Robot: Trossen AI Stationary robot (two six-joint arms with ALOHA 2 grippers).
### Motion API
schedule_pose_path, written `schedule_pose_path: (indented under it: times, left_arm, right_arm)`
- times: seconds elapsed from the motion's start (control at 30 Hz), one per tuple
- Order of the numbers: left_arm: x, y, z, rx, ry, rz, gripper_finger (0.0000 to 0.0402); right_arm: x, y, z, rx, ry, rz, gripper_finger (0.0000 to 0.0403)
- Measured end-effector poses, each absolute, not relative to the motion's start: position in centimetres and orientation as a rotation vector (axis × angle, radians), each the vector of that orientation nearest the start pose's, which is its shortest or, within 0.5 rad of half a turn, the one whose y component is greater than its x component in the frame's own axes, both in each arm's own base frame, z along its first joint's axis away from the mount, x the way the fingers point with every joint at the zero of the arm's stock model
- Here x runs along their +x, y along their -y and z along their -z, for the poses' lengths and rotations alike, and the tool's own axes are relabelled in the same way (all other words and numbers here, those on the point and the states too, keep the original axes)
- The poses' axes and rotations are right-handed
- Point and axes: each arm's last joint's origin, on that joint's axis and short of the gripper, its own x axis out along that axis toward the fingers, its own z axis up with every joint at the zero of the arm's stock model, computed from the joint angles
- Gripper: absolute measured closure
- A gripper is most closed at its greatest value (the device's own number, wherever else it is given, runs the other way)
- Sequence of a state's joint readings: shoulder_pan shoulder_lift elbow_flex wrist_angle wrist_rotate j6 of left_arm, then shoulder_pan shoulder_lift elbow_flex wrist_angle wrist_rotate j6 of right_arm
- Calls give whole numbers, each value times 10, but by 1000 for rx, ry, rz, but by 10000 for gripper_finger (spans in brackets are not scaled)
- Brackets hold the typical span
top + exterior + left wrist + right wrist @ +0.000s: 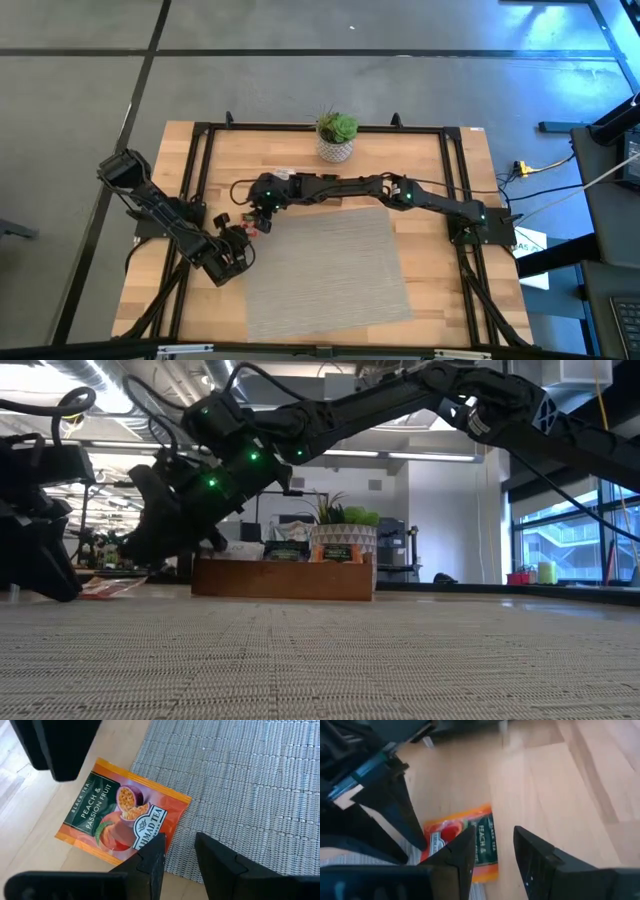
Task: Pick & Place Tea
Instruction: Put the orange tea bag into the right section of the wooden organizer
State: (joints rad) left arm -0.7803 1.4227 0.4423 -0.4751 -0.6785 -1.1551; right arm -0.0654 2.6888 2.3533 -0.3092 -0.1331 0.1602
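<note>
An orange peach-and-passion-fruit tea packet is seen lying flat on the wooden tabletop, one corner lapped over the edge of the grey ribbed mat, as both arms are drawn in over it. The left pincer is held just above the packet's mat-side corner, its fingers a narrow gap apart and nothing gripped. The right pincer is poised close over the same packet from the opposite side, fingers likewise parted and empty.

The pick is judged to be the step in hand, no grasp being made yet. A descent onto the packet's raised edge at the mat's border is called for, by one arm only. Room is tight: the two pincers are crowded near each other, so a collision is risked. Behind them, a wooden tray with packets standing in it and a potted plant are set close together on the tabletop.
</note>
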Motion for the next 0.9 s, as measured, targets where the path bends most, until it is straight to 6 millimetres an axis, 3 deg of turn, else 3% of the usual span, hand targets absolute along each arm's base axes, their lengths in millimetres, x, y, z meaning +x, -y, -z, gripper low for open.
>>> schedule_pose_path:
  times: [0.53,0.7,0.9]
  left_arm:
    - [139,113,-105,-75,-909,-497,297]
    - [139,113,-105,-82,-907,-500,298]
    - [139,113,-105,-83,-907,-499,299]
  right_arm:
    - [591,42,-153,106,-495,-167,267]
    - [589,48,-153,109,-489,-249,267]
    - [588,45,-149,97,-533,-223,267]
